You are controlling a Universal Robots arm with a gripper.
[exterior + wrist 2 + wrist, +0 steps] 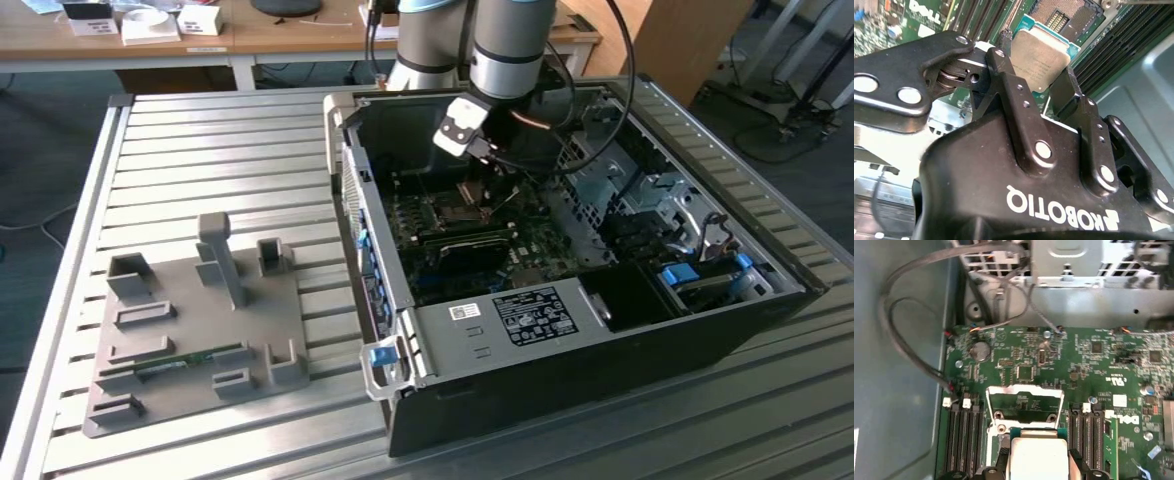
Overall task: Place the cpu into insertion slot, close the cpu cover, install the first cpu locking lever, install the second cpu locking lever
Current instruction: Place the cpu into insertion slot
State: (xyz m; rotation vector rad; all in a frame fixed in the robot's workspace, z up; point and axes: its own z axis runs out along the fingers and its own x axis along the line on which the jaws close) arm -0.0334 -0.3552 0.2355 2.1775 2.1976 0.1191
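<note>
- Black two-fingered gripper (1036, 70) pinches the small, flat, silvery-grey square cpu (1041, 52) by opposite edges; the grey arm (514, 40) reaches steeply down, wrist pointing almost straight down.
- Black open computer case (574, 370) lies toward the ribbed metal table's (200, 150) edge at the exterior view's right.
- Green motherboard (1094, 355) lines its floor.
- Thin silver windowed cpu cover (1025, 389) stands raised; closing it and both locking steps remain.
- Cpu hangs by the open insertion slot (1059, 17), not yet seated.

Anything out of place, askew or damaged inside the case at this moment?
Nothing stands out. The gripper holds the cpu by its edges near the open socket, and the cpu cover stands raised.
</note>
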